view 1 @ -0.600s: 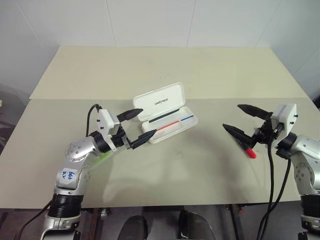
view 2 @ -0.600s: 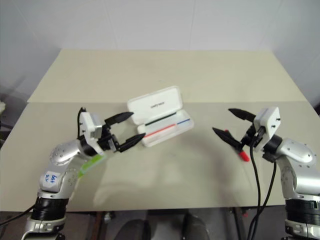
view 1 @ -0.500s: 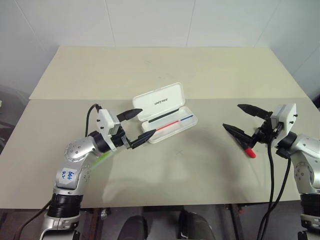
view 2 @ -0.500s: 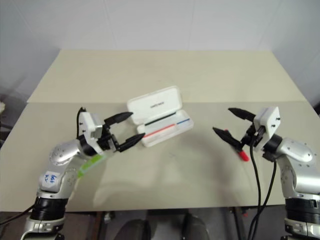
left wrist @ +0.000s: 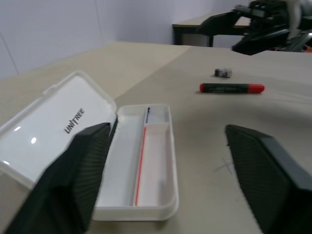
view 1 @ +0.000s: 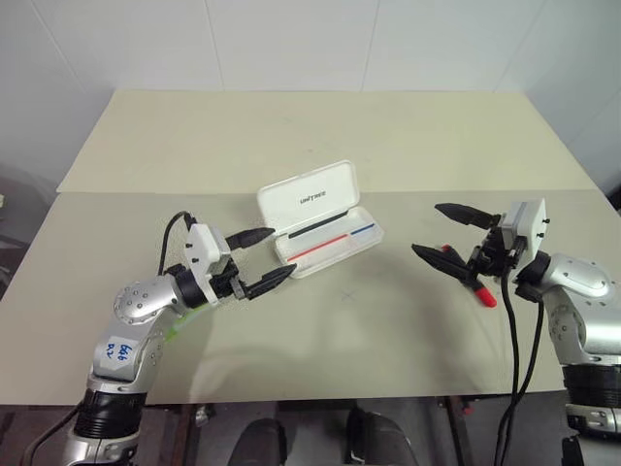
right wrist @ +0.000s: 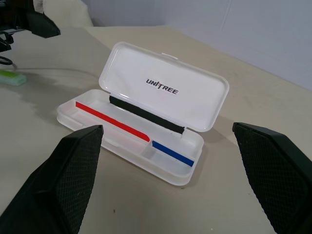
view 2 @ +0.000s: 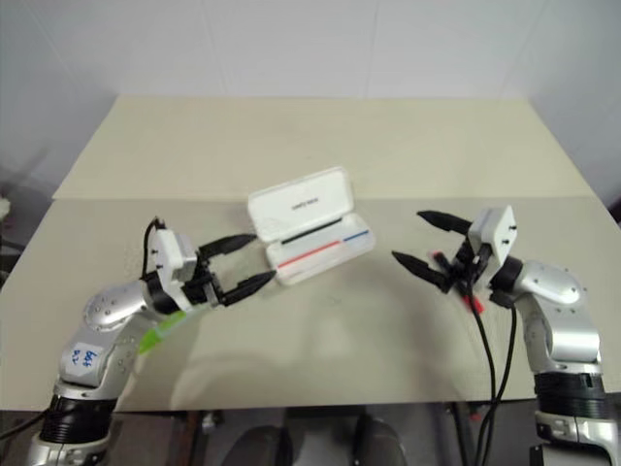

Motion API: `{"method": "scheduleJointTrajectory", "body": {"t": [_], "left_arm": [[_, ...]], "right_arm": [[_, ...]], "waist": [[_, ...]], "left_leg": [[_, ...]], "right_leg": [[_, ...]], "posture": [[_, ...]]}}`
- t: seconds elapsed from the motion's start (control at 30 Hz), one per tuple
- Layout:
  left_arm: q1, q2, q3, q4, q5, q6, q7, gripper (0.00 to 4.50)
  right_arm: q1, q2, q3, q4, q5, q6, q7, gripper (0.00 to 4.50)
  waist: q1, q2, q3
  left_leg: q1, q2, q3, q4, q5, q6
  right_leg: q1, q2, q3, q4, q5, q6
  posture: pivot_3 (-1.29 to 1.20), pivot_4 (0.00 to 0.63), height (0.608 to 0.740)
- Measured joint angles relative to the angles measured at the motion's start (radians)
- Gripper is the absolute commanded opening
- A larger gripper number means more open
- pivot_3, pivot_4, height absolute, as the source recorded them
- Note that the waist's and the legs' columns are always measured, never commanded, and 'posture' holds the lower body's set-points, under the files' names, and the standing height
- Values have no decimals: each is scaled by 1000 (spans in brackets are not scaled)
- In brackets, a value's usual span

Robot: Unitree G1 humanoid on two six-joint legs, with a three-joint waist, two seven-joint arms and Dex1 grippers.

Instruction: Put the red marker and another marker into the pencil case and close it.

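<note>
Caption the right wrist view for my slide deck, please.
Open white pencil case lies empty on the table, framed by the right gripper's spread fingers.

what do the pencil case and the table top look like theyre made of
The pencil case looks like hard white plastic, slightly translucent and glossy: light spots reflect on its open lid, and its edges are moulded and rounded. The table top looks like a matte beige board, perhaps laminate or painted wood: it shows no shine and no grain, so the material stays uncertain.

Bare robot test room
A plain beige table (view 1: 408,136) stands against blank white panelled walls (view 1: 291,44).
</note>
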Motion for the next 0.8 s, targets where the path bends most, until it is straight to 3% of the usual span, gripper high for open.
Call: {"method": "scheduleJointTrajectory", "body": {"t": [0.03, 0.4, 0.8], "left_arm": [[-1, 6, -2, 0, 6, 1, 0, 2430], [-83, 18, -136, 49, 101, 102, -4, 2430], [-209, -36, -254, 190, 221, 144, 21, 2430]], "right_arm": [[-2, 7, 2, 1, -1, -2, 0, 4500], [31, 32, 35, -94, 21, 16, 17, 4500], [56, 88, 75, -262, 24, 74, -82, 4500]], "waist": [[0, 0, 0], [-1, 0, 0], [2, 0, 0]], "left_leg": [[0, 0, 0, 0, 0, 0], [0, 0, 0, 0, 0, 0], [0, 0, 0, 0, 0, 0]], "right_leg": [[0, 0, 0, 0, 0, 0], [0, 0, 0, 0, 0, 0], [0, 0, 0, 0, 0, 0]], "posture": [[0, 150, 740], [0, 150, 740], [0, 150, 740]]}}
